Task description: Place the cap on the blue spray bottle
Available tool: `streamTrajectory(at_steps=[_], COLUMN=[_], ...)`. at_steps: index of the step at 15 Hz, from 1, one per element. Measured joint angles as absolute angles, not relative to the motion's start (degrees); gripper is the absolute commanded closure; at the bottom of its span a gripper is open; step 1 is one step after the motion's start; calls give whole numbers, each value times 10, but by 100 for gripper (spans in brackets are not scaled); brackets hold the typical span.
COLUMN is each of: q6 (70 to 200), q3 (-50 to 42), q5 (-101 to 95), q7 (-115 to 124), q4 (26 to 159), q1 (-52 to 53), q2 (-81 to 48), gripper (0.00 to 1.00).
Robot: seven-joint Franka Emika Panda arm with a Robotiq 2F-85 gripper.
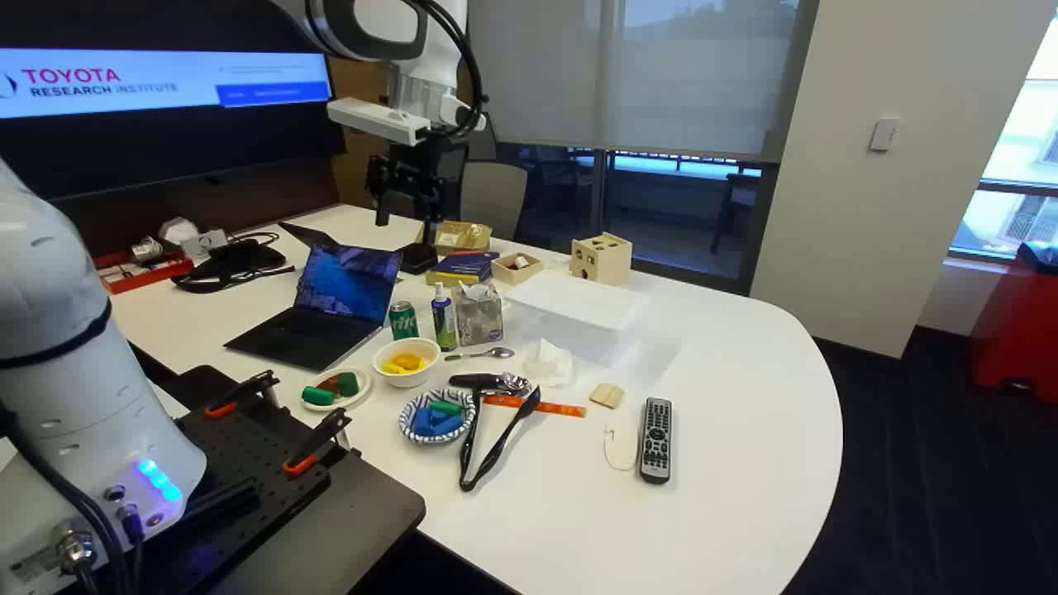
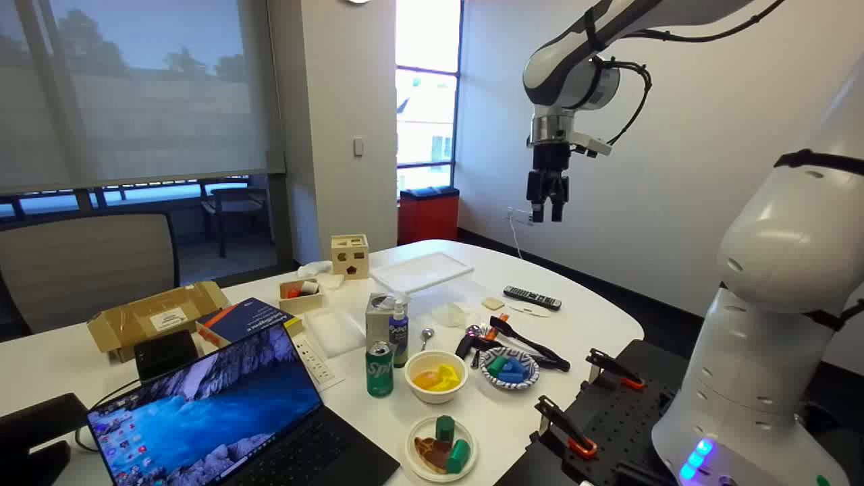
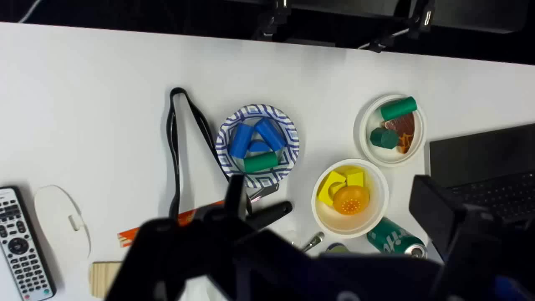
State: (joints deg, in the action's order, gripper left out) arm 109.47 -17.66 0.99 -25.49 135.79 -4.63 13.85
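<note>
The blue spray bottle stands upright on the table next to the tissue box. It also shows in an exterior view behind the green can. Its top is pale, and I cannot tell whether that is a bare nozzle or a cap. I cannot pick out a separate cap in any view. In the wrist view only a small part of what seems to be the bottle shows; the gripper hides the rest. My gripper is open and empty, high above the table. Its spread fingers show in the wrist view.
Around the bottle stand a green can, a tissue box, a white bowl with yellow pieces and a spoon. A laptop, patterned bowl, tongs, remote and clear bin also lie about.
</note>
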Motion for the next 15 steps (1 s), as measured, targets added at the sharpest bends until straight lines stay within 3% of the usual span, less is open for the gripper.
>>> streamTrajectory(at_steps=[5, 15], q6=[1138, 1367], q3=[-152, -32], q5=[28, 93], q7=[-227, -91], q4=[1356, 1196], q1=[-46, -36], q2=[110, -253], gripper=[0, 0])
